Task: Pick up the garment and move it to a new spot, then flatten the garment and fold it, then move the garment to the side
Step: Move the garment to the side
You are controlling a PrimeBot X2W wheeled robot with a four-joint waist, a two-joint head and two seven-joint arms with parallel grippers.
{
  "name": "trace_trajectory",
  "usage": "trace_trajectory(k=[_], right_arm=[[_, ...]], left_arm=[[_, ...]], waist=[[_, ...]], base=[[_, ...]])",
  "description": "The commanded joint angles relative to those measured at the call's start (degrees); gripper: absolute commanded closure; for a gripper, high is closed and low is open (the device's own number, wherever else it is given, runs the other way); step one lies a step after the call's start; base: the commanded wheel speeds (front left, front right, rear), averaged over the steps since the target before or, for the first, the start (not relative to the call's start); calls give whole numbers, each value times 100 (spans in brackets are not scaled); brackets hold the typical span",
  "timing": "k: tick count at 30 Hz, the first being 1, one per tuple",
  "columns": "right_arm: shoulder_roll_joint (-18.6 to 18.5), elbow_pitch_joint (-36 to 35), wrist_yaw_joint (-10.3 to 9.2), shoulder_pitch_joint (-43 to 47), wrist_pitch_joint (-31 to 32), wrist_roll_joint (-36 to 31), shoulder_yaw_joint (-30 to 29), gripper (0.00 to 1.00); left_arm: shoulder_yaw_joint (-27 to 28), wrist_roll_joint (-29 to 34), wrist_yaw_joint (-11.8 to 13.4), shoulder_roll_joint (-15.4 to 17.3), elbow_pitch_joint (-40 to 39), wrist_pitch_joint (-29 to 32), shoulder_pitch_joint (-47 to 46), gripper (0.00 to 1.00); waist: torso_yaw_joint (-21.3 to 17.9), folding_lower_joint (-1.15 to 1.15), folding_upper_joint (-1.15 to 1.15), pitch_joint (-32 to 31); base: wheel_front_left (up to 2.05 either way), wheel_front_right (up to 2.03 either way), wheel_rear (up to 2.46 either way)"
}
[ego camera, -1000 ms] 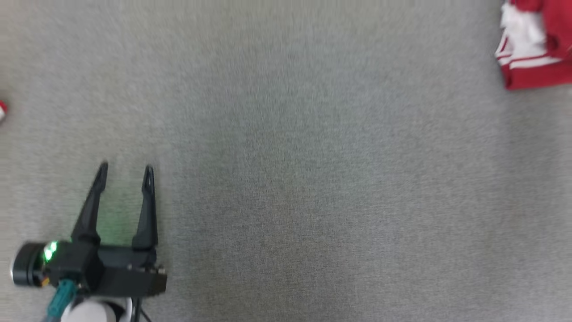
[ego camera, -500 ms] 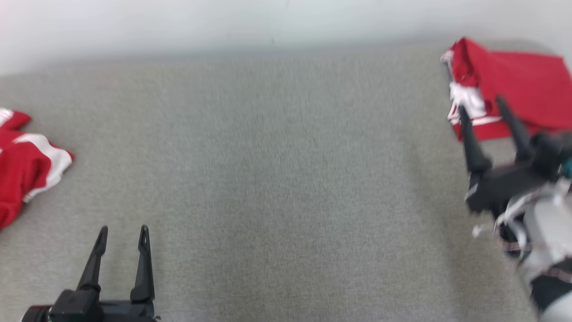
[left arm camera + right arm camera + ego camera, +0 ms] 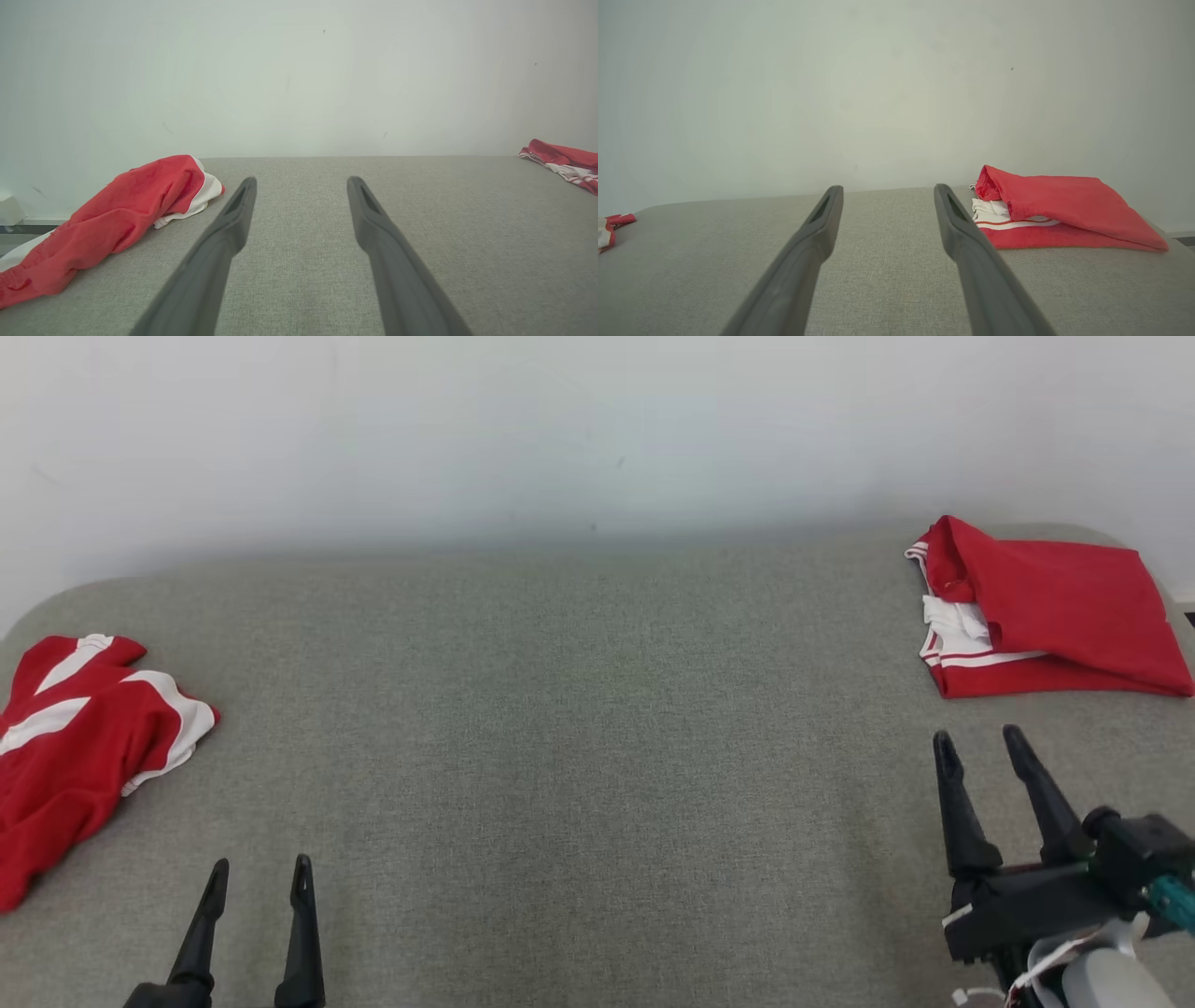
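Note:
A crumpled red and white garment lies at the far left edge of the grey cloth surface; the left wrist view has it left of the fingers. A second red and white garment, folded, rests at the back right corner. My left gripper is open and empty near the front, right of the crumpled garment and apart from it. My right gripper is open and empty just in front of the folded garment, not touching it. Both wrist views show spread fingers, left gripper and right gripper, with nothing between them.
A plain white wall rises directly behind the surface. The surface's rounded corners show at the back left and back right. A wide bare stretch of grey cloth lies between the two garments.
The head camera has tilted up, bringing the wall, both garments and the right gripper into view. The right gripper has drawn back from the folded garment. Both grippers stayed open.

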Motion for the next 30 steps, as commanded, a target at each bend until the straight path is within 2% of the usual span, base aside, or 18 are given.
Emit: trace_trajectory(k=[1,19,30], right_arm=[[78,-73,-17,170,2,-52,-57,0],[725,-608,-17,1236,87,-437,-571,0],[821,-671,-17,1304,156,-488,-591,0]], left_arm=[[6,12,-8,-18,38,-16,82,0],[-28,-36,-39,-78,192,-16,242,0],[-26,-19,-54,-73,166,-16,255,0]], waist=[[18,1,1,-49],[207,1,1,-311],[224,1,1,-340]], base=[[0,0,0],[0,0,0],[0,0,0]])
